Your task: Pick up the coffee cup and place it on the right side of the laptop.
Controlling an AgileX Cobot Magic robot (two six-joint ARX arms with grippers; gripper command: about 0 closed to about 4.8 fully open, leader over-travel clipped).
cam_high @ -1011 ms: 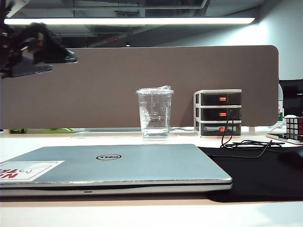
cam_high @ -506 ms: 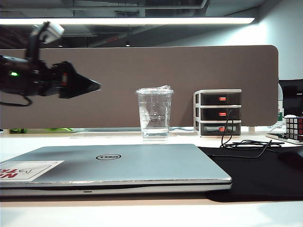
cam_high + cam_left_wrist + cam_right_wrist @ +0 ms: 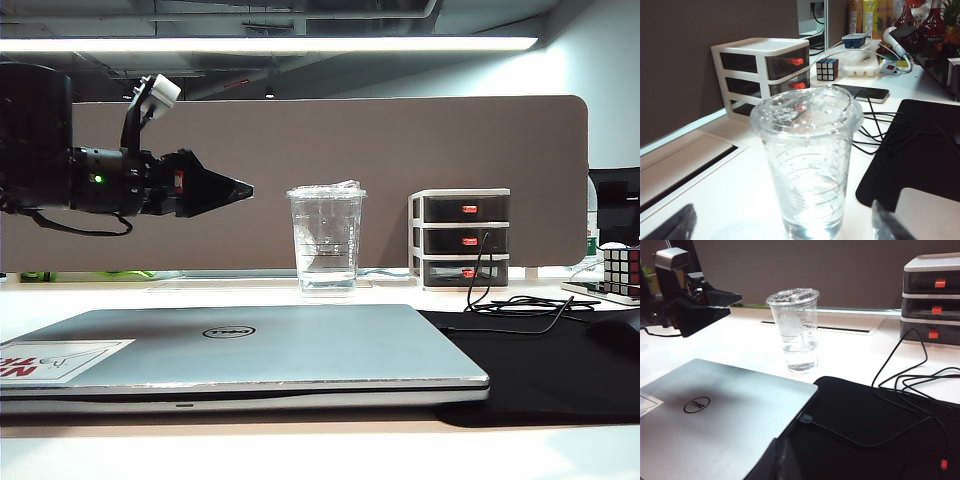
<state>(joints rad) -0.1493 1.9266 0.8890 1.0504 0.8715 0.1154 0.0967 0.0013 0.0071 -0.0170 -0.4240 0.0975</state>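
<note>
With the coffee cup point(image 3: 327, 240) upright on the tabletop point(image 3: 120, 295) behind the laptop point(image 3: 240, 350), the left claw point(image 3: 235, 190), fingers apart, should straddle it squarely and squeeze gently, while the right claw point(image 3: 782, 460), barely visible, I can't read.

1 cup point(image 3: 327, 240), 1 laptop point(image 3: 240, 350).

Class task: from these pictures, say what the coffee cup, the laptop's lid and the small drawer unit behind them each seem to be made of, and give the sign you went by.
Coffee cup: clear plastic, glossy; see-through, with a crinkled lid.
Laptop lid: probably brushed metal, perhaps painted plastic; matte silver-grey with a soft sheen.
Drawer unit: likely plastic; white frame, dark translucent drawers, red pulls.
</note>
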